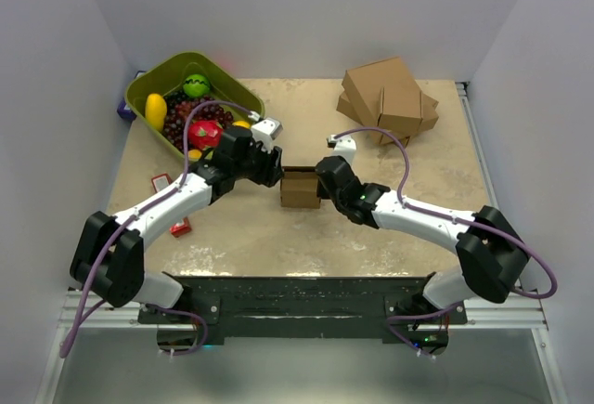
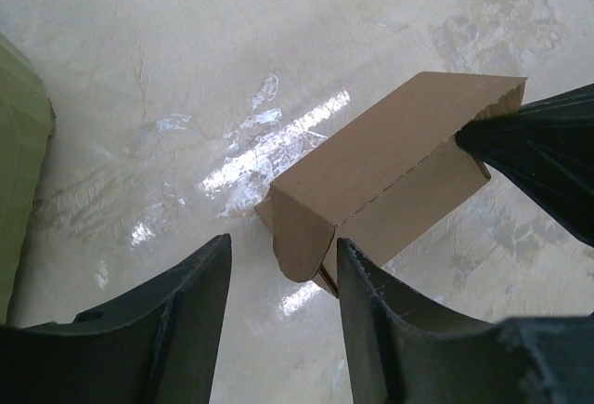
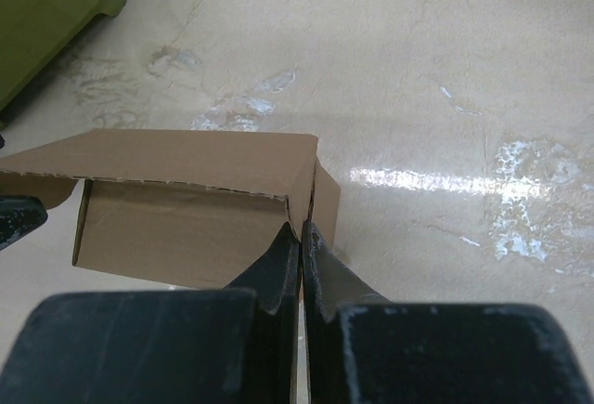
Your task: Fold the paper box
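Bracing the paper box (image 1: 300,188) with my clenched right gripper (image 3: 301,237), I fear the open-jawed left gripper (image 2: 283,246) may let its end flap (image 2: 299,228) spring back.

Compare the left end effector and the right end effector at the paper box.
The left end effector is open; the right end effector is shut. The left's fingers flank one end of the paper box; the right's tips press together at the opposite end. Both reach the box from opposite sides.

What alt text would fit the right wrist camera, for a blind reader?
The right gripper, fingers shut, touches the near corner of a brown paper box on a pale table; a green bin edges the top left.
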`<state>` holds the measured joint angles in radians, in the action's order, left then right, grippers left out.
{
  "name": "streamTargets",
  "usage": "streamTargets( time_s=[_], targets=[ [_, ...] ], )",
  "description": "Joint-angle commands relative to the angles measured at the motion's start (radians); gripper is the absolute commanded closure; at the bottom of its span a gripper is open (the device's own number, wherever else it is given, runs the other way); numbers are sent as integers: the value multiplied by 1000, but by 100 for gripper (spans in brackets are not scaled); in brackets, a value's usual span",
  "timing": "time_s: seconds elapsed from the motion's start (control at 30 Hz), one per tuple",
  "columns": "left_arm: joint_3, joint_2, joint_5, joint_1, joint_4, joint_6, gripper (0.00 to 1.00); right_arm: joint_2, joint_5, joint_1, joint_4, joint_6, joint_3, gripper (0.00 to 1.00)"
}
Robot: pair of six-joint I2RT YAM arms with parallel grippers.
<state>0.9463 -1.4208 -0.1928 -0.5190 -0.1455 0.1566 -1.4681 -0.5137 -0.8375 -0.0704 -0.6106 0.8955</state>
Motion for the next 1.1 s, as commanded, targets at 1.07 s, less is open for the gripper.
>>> streamTargets(
  time_s=[1.07],
  targets=[
    [11,-17,-37,-3,9,-26,72,-6,72,-3,-143,-77,79,63]
  ],
)
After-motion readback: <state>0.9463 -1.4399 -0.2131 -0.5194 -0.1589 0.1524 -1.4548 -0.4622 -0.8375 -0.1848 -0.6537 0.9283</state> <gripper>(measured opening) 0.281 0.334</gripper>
